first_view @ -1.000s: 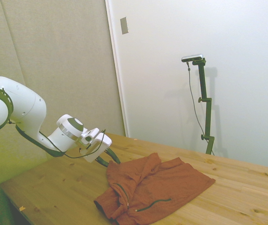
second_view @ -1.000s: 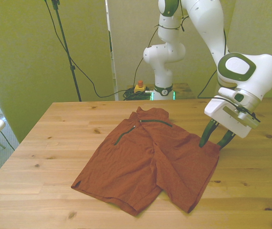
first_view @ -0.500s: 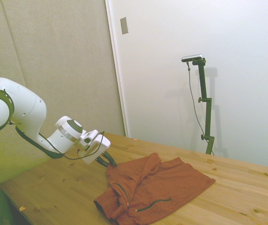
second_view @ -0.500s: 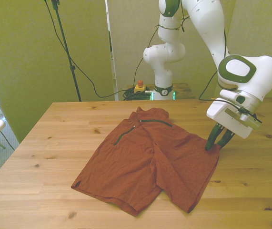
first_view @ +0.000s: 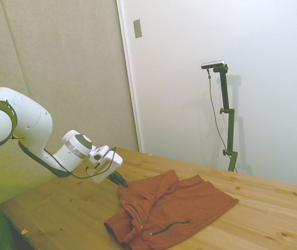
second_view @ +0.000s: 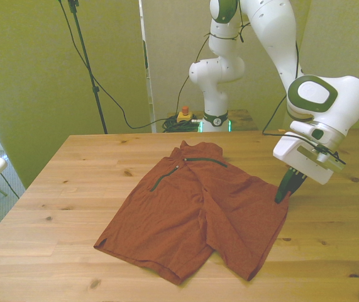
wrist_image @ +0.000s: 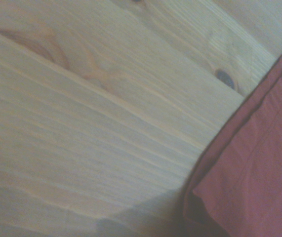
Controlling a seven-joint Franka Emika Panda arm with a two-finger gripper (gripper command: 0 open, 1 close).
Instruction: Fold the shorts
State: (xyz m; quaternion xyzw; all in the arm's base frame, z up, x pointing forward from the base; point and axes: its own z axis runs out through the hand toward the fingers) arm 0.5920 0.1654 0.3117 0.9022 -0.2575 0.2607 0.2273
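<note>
The shorts (second_view: 195, 211) lay spread flat mid-tabletop (second_view: 72, 189), and the pincer (second_view: 283, 194) had its fingers pinched together on their edge at the front view's right. The lift should go slowly and carry that edge across without letting cloth slip. Only the wrist view showed the hem's (wrist_image: 215, 163) doubled layers up close.

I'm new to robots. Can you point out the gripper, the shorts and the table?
gripper (second_view: 284, 192), front view, fingertips at the shorts' edge.
shorts (second_view: 195, 214), front view, middle of the fabric.
table (second_view: 85, 163), front view, bare wood.
</note>
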